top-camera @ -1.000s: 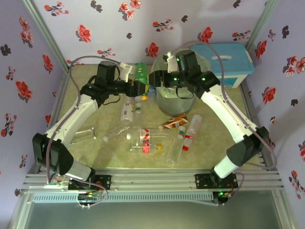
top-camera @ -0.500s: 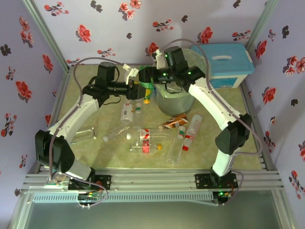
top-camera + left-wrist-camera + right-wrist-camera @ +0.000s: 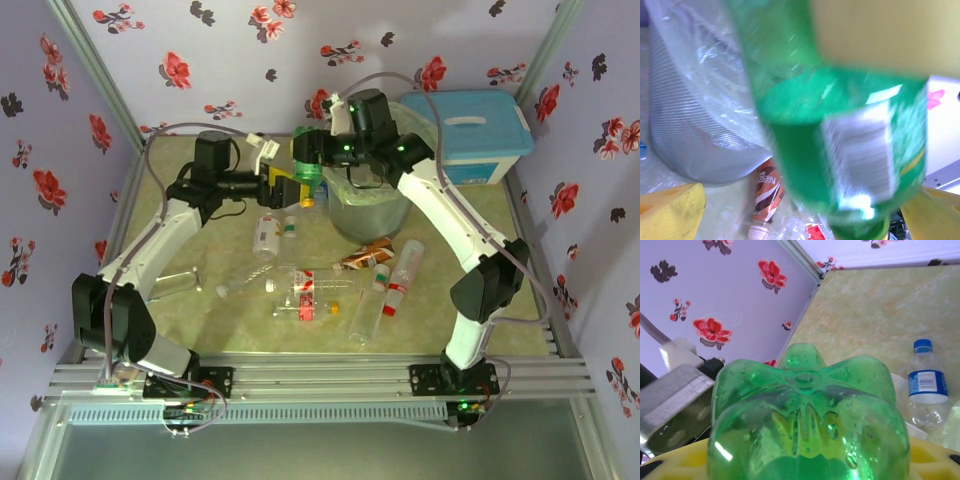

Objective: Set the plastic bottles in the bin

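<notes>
- Left claw (image 3: 286,189) stood wide open around the green bottle (image 3: 309,172), just left of the bin (image 3: 372,215).
- Right claw (image 3: 308,158) gripped that bottle's base from the far side.

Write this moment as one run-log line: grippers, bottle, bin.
left gripper: open around green bottle | right gripper: shut on green bottle | bin: green bottle beside rim, not inside | table: other bottles lying

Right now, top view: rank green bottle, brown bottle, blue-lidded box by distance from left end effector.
1. green bottle, right beside the left end effector, on its far-right side
2. brown bottle, mid-table, toward the near right
3. blue-lidded box, far right corner
</notes>
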Controlling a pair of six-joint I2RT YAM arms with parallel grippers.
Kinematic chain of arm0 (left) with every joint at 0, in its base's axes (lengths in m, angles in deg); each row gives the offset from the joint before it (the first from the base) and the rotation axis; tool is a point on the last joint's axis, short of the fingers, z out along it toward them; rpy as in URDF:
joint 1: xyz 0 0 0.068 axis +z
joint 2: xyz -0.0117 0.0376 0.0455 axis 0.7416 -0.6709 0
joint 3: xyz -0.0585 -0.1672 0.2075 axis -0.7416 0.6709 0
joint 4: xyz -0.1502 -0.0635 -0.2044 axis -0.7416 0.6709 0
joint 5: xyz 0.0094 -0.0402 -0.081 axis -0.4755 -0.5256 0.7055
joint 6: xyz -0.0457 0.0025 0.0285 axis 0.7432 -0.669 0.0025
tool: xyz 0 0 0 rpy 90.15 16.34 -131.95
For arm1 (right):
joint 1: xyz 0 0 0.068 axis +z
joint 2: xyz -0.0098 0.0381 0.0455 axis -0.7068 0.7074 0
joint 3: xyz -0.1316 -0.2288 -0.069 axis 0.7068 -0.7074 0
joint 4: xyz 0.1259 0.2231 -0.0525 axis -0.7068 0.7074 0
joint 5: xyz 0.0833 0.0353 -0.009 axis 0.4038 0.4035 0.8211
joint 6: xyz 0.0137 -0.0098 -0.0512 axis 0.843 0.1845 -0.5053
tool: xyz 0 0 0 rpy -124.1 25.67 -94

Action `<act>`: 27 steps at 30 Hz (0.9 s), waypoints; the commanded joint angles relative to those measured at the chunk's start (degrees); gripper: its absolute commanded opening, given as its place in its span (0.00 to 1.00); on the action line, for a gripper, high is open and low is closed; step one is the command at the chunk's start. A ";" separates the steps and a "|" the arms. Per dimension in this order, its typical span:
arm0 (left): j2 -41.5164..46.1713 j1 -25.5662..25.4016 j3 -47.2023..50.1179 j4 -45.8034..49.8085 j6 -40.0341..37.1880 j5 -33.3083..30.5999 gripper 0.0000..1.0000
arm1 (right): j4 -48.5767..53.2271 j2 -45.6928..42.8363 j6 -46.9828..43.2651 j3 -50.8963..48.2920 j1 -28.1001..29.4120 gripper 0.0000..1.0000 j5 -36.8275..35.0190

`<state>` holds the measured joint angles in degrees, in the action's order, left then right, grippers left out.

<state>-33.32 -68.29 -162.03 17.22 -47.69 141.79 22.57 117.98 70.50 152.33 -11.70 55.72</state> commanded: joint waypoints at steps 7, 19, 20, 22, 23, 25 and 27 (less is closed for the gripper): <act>8.17 1.97 4.38 11.52 -6.69 -12.63 1.00 | 4.32 1.50 -2.37 12.46 -8.84 0.42 -5.01; 9.96 1.96 8.47 27.71 -11.32 -36.93 1.00 | 26.26 9.25 -19.52 22.42 -15.55 0.41 -25.58; 10.04 1.97 9.06 28.25 -11.32 -38.15 1.00 | 27.48 10.02 -20.45 22.44 -15.61 0.40 -26.33; 10.01 1.97 9.99 29.23 -11.32 -39.85 1.00 | 29.52 11.26 -21.50 22.35 -15.56 0.40 -27.85; 10.12 1.97 10.56 29.62 -11.32 -40.41 1.00 | 30.70 12.04 -22.23 22.35 -15.56 0.40 -28.43; 10.59 1.92 11.85 29.74 -11.34 -41.62 1.00 | 32.53 13.12 -23.29 22.14 -15.59 0.40 -29.92; 10.98 1.84 13.33 29.74 -11.32 -42.80 1.00 | 33.63 13.82 -24.22 20.80 -15.59 0.40 -31.00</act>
<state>-24.31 -66.76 -150.32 44.52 -57.53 102.99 51.86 131.62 49.88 173.49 -27.15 28.88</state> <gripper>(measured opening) 0.996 0.561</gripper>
